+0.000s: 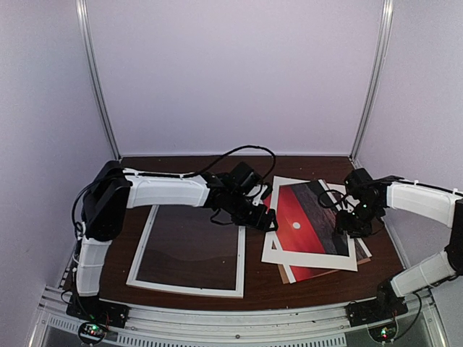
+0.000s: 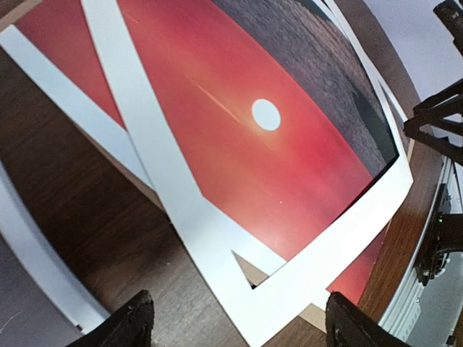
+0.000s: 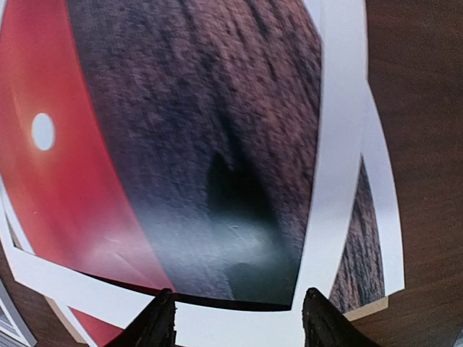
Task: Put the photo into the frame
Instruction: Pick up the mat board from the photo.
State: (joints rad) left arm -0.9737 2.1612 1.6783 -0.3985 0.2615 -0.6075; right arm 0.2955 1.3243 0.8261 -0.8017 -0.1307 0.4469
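Top view: nothing is loaded yet. The frame (image 1: 187,289) lies flat on the counter (image 1: 253,280) at left. The photo (image 1: 296,213) sits just beside it at right, under a white mat (image 1: 270,242), its long axis running far-to-near, sky toward the frame, sea to the right. Left wrist: my left fingers (image 2: 130,325) stand apart over the mat's corner, gripping nothing. Right wrist: my right fingers (image 3: 155,322) are apart too, above the sea side. I judge pickup and placing are both left to do.

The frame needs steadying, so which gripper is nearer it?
Left. The left gripper is by the right edge of the frame; the right gripper is over the photo's sea side.
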